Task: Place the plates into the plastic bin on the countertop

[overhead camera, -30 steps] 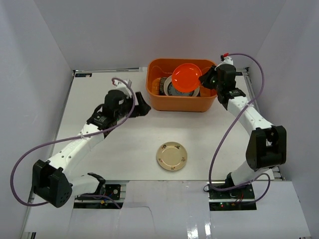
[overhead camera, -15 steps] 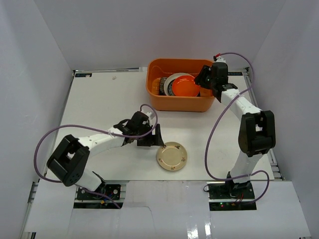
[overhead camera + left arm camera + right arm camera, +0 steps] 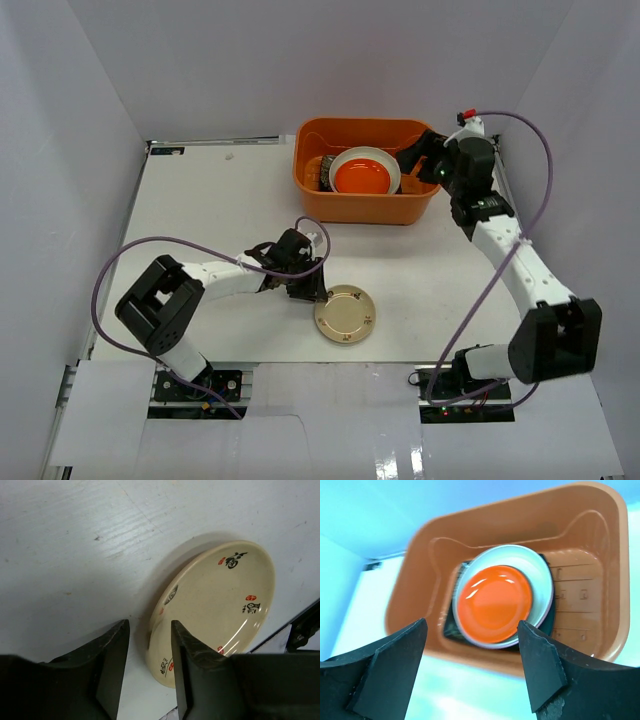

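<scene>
The only plate outside the plastic bin (image 3: 365, 208) is the cream-gold plate (image 3: 345, 314), lying flat on the worktop (image 3: 200, 200) at lower centre of the top view. The left gripper (image 3: 306, 286) sits low at the plate's left edge. In the left wrist view its jaws stand moderately apart and grip nothing, and the plate's near rim falls between them. Whether either finger touches it I cannot tell. The plate is round, so no axis matters; a rim pinch looks due.

The right gripper (image 3: 415, 160) hovers at the bin's right end, jaws wide and empty, over the orange-red plate (image 3: 492, 602) stacked inside.
</scene>
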